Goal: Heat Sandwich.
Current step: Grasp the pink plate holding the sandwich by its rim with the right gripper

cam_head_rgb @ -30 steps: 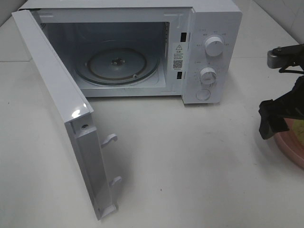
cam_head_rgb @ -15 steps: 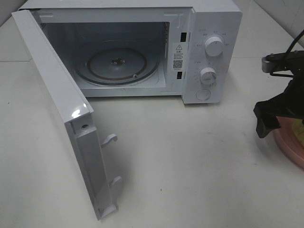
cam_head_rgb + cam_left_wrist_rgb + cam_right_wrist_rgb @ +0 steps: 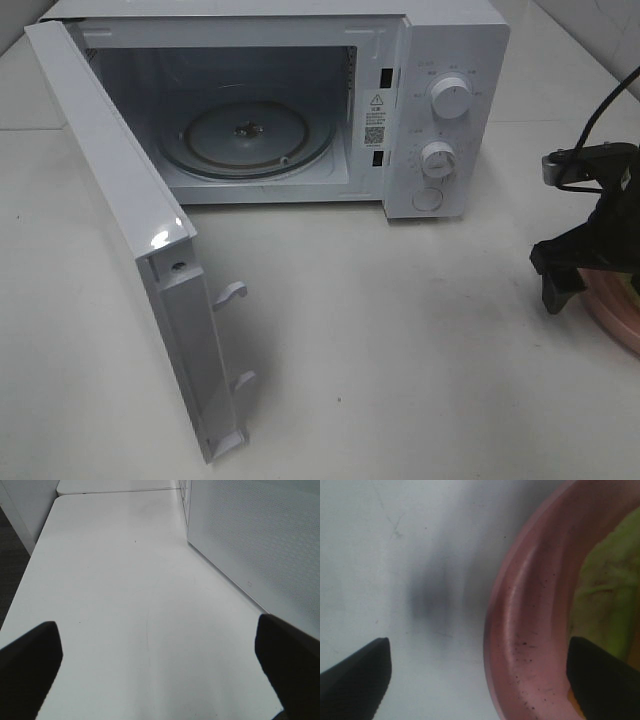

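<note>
The small stacked sandwich (image 3: 612, 590) shows only as a patch of yellow-green filling in the right wrist view; it lies on a round pink plate (image 3: 520, 630) at the right edge of the pale worktop (image 3: 400, 350), well apart from the white microwave oven (image 3: 450, 40). The oven's hinged white door (image 3: 110, 200) stands wide open and its round glass turntable (image 3: 245, 140) is bare. The right fingers (image 3: 355, 677) are spread as wide as they go and hold nothing; they straddle the plate's near rim, one over bare worktop, the other over the dish's inside beside the sandwich. The left fingers (image 3: 27, 665) are likewise fully apart and empty, hovering over worktop just beside the outer face of the door.

The sandwich looks light and soft; squeezed directly it would likely crush, and its loose layers could slide apart (the bread itself is hidden here). The plate seems the better hold: stiff, with a raised lip that the fingers can pinch; its glazed surface may be slippery, so a firm, level grip on the rim is probably wanted, lest the plate tip and shed its load.
</note>
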`<state>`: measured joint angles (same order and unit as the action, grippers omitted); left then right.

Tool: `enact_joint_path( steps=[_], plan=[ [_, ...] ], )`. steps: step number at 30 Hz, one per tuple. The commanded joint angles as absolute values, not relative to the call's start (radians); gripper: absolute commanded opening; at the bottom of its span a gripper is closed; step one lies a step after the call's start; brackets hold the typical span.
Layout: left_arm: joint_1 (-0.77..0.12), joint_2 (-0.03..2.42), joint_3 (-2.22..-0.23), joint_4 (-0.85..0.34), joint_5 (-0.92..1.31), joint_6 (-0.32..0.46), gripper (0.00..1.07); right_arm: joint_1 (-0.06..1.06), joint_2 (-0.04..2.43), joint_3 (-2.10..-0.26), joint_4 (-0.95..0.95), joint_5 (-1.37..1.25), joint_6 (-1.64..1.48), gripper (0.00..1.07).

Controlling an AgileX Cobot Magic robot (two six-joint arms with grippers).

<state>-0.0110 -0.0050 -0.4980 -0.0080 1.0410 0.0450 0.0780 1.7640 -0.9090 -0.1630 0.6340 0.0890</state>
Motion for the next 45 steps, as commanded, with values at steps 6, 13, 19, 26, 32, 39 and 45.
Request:
enact_joint_path(
  steps=[6,13,19,26,32,39,45],
  plan=[
    [-0.008,-0.033,-0.495,-0.008,1.037,0.042,1.04,0.068,1.823,-0.913,-0.171,0.607,0.1,0.89],
    [-0.008,-0.033,-0.495,-0.008,1.037,0.042,1.04,0.068,1.868,-0.913,-0.17,0.591,0.102,0.88],
    [-0.008,-0.033,-0.495,-0.008,1.037,0.042,1.04,0.068,1.892,-0.913,-0.152,0.588,0.099,0.87],
    [-0.008,-0.033,-0.495,-0.008,1.037,0.042,1.04,0.068,1.892,-0.913,-0.153,0.59,0.099,0.84],
    [-0.008,-0.033,-0.495,-0.008,1.037,0.042,1.04,0.068,1.892,-0.913,-0.156,0.591,0.1,0.74],
    [-0.008,-0.033,-0.495,-0.008,1.037,0.042,1.04,0.068,1.892,-0.913,-0.17,0.592,0.121,0.42],
    [-0.008,-0.033,-0.495,-0.008,1.037,0.042,1.04,0.068,1.892,-0.913,-0.205,0.604,0.163,0.02]
  ],
)
